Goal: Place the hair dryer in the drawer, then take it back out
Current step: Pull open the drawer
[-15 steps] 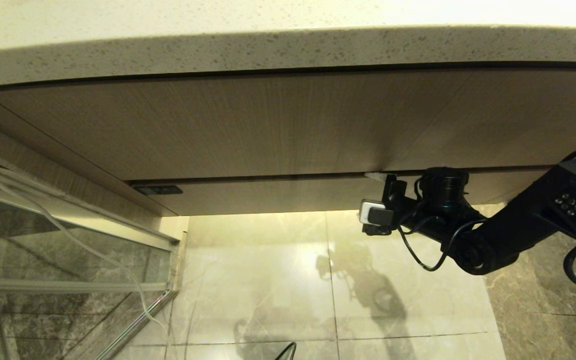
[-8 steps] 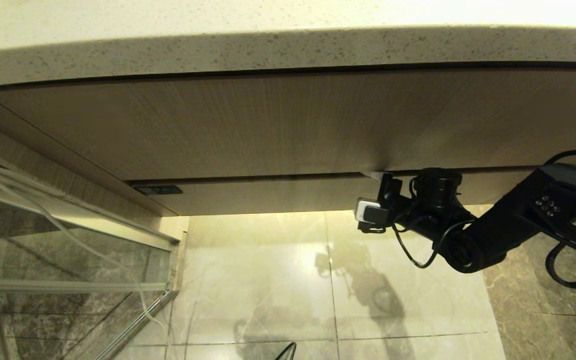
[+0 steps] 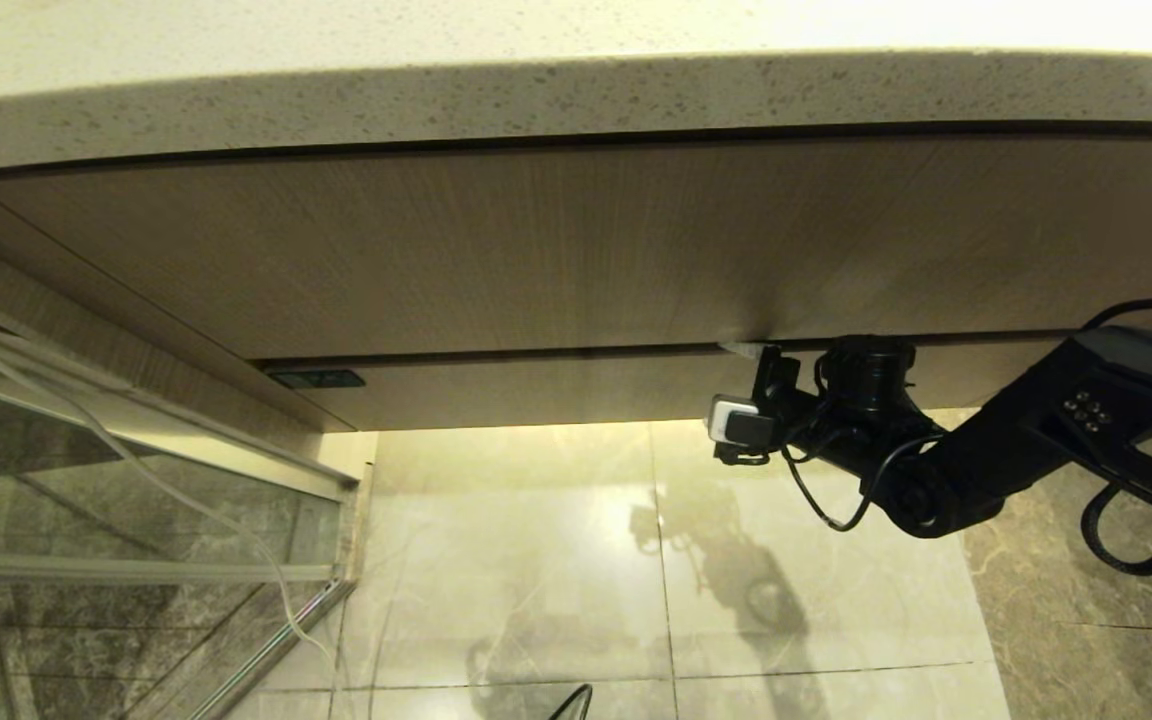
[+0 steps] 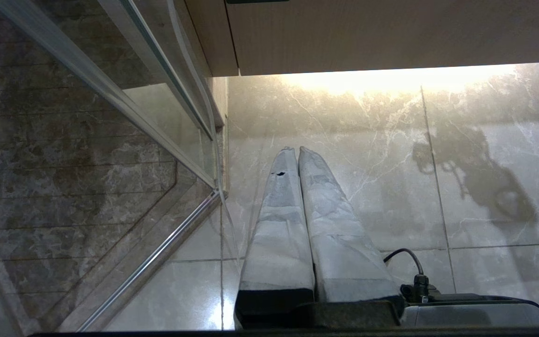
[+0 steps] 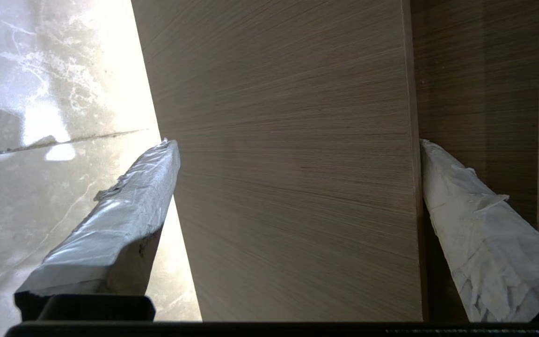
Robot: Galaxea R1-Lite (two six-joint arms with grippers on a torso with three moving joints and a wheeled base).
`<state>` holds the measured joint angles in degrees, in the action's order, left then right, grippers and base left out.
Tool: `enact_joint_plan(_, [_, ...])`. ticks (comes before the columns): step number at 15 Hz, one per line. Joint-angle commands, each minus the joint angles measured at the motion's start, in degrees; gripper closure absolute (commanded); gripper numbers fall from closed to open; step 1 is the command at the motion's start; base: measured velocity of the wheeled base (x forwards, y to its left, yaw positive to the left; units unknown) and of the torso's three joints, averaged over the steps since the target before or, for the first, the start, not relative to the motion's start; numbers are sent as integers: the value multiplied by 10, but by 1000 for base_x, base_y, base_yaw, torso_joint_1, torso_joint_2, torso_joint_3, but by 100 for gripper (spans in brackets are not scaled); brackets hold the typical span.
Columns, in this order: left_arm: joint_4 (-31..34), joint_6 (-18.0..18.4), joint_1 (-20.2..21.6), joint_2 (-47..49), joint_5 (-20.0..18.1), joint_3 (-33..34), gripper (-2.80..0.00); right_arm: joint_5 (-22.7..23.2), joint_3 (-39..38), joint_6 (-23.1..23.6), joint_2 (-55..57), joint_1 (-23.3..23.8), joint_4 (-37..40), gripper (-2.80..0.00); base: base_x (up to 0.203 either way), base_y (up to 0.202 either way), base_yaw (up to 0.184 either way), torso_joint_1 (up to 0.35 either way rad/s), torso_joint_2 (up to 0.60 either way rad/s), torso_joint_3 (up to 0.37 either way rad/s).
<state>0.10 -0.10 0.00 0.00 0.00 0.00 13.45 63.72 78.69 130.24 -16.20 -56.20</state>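
Observation:
The drawer shows only as its narrow wood-grain front (image 3: 556, 390), pushed in under the taller panel (image 3: 576, 250). My right gripper (image 3: 742, 386) is open and straddles that front (image 5: 293, 187) right of its middle. One taped finger (image 5: 466, 210) lies in the dark gap above the front. The other finger (image 5: 124, 215) hangs below its bottom edge, over the floor. Nothing is held. The hair dryer is out of view. My left gripper (image 4: 296, 150) is shut and empty, parked low and pointing over the floor tiles.
A speckled stone countertop (image 3: 576, 90) overhangs the cabinet. A glass partition with a metal frame (image 3: 136, 570) and a loose white cord (image 3: 186, 515) stand at the left. Glossy marble floor (image 3: 536, 560) lies below. A small dark plate (image 3: 316, 380) sits at the drawer front's left end.
My right arm has edged a little to the left and toward the cabinet, with the gripper still open round the drawer front. The left arm has not moved.

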Motion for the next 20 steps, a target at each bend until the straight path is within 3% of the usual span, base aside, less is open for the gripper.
enact_joint_plan(1, [0,0,0,0,0,0,0,-1,-1,4,4,0,16,-280,0,0,0,0,0,0])
enact_joint_plan(8, [0,0,0,0,1,0,0,-1,-2,7,-4,0,119,-280,0,0,0,0,0,0])
enact_joint_plan(20, [0,0,0,0,0,0,0,-3,-1,13,-50,-2,218,-280,0,0,0,0,0,0])
